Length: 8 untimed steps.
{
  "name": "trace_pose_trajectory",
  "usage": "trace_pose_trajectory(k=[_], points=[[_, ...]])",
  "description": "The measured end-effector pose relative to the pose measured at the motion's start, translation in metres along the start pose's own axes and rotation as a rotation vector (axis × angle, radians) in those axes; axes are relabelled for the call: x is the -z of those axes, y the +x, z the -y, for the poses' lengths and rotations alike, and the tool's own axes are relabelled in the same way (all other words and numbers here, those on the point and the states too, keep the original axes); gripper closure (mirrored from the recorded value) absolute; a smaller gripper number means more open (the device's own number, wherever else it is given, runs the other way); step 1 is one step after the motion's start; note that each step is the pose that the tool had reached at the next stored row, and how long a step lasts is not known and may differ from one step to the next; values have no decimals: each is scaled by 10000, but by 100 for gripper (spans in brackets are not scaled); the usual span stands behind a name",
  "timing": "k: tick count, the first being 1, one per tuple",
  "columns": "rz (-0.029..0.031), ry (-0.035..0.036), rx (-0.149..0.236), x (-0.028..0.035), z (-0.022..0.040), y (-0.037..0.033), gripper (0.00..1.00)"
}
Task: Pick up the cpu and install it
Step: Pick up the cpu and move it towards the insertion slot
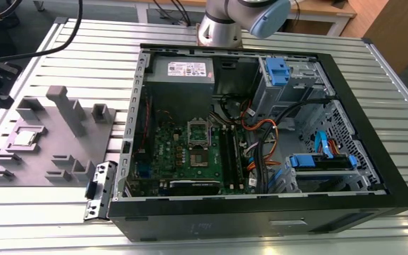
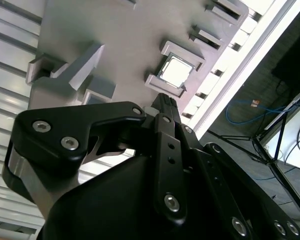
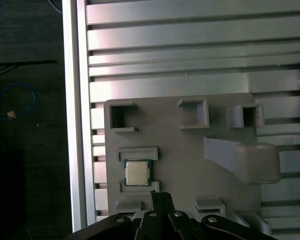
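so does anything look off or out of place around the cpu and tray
Nothing stands out. The cpu lies flat and square in its recess on the grey tray, and the tray rests flat on the slatted table.

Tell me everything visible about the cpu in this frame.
The cpu is a small flat square chip with a silver-grey metal top and a thin rim. It lies flat, top up, in a square recess of the grey plastic tray, bordered by low tray walls on two sides. The tray sits on the slatted table, at the exterior view's left of the open computer case. The gripper hangs near the chip without touching it.
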<state>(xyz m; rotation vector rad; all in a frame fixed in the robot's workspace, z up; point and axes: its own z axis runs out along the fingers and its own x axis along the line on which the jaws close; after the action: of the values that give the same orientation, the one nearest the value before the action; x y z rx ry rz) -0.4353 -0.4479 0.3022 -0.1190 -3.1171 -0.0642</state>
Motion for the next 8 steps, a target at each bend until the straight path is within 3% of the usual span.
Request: trace_pose_trajectory(k=[8], points=[[-2,2,5,-61,25,94,89]])
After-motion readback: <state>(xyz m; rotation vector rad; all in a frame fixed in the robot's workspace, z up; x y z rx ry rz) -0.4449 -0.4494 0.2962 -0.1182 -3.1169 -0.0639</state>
